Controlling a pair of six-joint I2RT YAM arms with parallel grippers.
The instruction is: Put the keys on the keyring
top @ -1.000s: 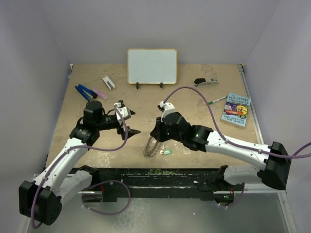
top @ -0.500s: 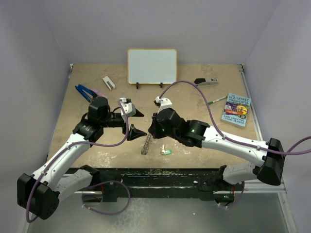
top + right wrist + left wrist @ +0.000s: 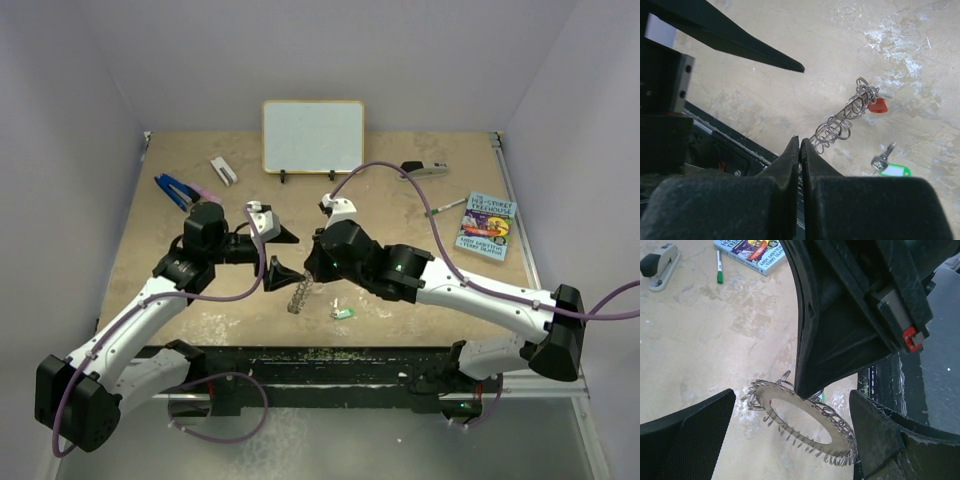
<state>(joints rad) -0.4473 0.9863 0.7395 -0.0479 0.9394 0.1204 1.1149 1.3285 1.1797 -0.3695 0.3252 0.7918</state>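
My right gripper (image 3: 800, 140) is shut on the rim of the keyring (image 3: 840, 125), a flat silver ring fringed with small wire loops. It holds the ring off the table, tilted, with the far end low. The keyring (image 3: 764, 392) hangs between the wide-open fingers of my left gripper (image 3: 792, 405), touching neither. From above, the left gripper (image 3: 285, 255) faces the right gripper (image 3: 308, 275) over the keyring (image 3: 298, 293). The red key (image 3: 879, 105) sits at the ring's low end; I cannot tell whether it is threaded on. The green key (image 3: 892, 170) lies loose on the table (image 3: 342, 313).
A whiteboard (image 3: 312, 137) stands at the back. A book (image 3: 486, 226), a green-capped pen (image 3: 447, 207) and a stapler (image 3: 423, 169) are at the right. Blue-handled pliers (image 3: 175, 188) and a white clip (image 3: 224, 172) lie back left. The black table edge (image 3: 330, 355) runs close below the ring.
My right gripper has lifted the keyring higher and turned it more edge-on. The left gripper has come in closer, so its open fingers now flank the ring.
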